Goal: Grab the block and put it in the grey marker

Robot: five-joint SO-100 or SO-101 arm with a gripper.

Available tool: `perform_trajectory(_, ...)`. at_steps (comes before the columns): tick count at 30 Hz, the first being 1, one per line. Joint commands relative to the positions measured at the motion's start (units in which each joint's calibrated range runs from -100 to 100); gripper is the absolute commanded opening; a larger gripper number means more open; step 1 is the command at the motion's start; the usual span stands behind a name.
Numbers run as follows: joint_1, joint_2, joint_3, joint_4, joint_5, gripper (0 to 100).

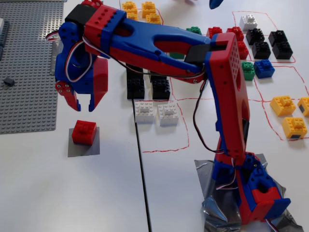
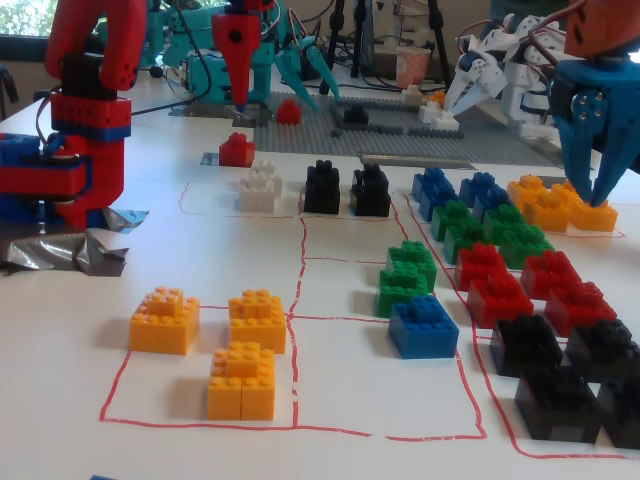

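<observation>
**Red block down on the grey patch, claw empty above it**

The red block (image 1: 84, 132) sits flat on the grey marker (image 1: 83, 148), towards its upper edge. Just above hangs the gripper (image 1: 83, 104), jaws parted and gripping nothing, clear air between tips and studs. From the other fixed view the block (image 2: 237, 149) looks tiny beneath the gripper (image 2: 239, 100), probably not touching it.
</observation>
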Motion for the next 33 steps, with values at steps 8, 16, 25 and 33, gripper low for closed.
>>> perform_trajectory(8, 3.41, -11.73, -5.18, 4.26, -1.47, 0)
perform_trajectory(16, 8.91, -16.19, -4.0, 7.42, -3.57, 0)
perform_trajectory(25, 20.0, -23.28, 1.91, 8.23, -2.64, 0)
perform_trajectory(33, 31.58, -27.99, 5.9, 7.99, -2.34, 0)
